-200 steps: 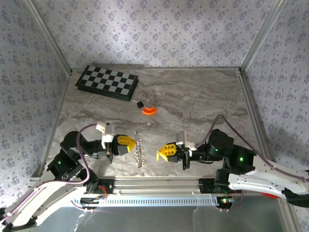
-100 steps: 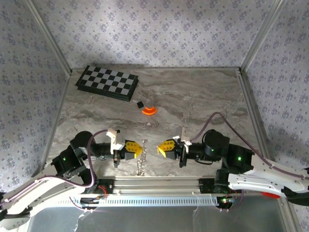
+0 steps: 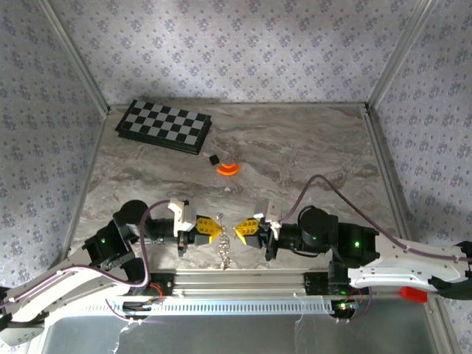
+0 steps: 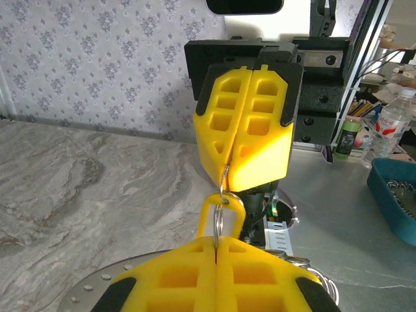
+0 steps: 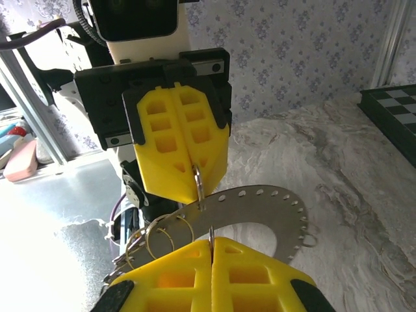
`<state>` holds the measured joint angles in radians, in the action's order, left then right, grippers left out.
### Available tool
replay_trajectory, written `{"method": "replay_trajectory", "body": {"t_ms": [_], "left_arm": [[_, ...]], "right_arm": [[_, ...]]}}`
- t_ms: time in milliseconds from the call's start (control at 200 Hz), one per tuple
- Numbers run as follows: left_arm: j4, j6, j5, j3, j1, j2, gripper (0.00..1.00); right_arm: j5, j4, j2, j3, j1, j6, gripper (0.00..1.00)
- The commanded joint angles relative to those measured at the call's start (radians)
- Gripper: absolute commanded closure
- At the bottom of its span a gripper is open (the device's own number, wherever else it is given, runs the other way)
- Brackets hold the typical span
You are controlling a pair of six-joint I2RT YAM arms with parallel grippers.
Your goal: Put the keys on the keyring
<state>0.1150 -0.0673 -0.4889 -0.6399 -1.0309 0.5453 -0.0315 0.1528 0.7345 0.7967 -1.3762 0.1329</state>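
Now finds the keyring (image 3: 223, 252), a perforated silvery disc hung with small split rings, raised between the two arms near the front edge of the marbled table (image 3: 310, 147) as it was a second ago. Pins it from both sides: by the left gripper (image 3: 216, 228), clamped tight on one small ring at the disc's rim, and by the right gripper (image 3: 240, 231), likewise clenched on a thin wire loop. Brings the yellow fingertips almost nose to nose, after starting well apart. Reveals, from the left wrist, what looks to be the key (image 4: 205, 211), a small yellow-orange loop right at the left fingertips with a thin ring passing through it; cannot tell whether fully threaded. Suggests the reach-and-pick stage is over and the fiddly threading under way, with little slack for either arm to pull without twisting the ring. Leaves the orange cone (image 3: 228, 169), black cube (image 3: 214, 158) and checkered board (image 3: 164, 125) well apart at the far side.
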Motion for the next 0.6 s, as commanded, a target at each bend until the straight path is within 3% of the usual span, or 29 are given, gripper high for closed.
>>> {"method": "replay_trajectory", "body": {"t_ms": [0,595], "left_arm": [[-0.052,0.023,-0.011,-0.004,-0.014,-0.010,1.00],[0.000,0.063,0.063,-0.024,-0.049,0.004,1.00]], "right_arm": [[-0.028,-0.011,0.010,0.030,-0.011,-0.023,1.00],[-0.004,0.034,0.057,0.080,-0.012,-0.044,1.00]]}}
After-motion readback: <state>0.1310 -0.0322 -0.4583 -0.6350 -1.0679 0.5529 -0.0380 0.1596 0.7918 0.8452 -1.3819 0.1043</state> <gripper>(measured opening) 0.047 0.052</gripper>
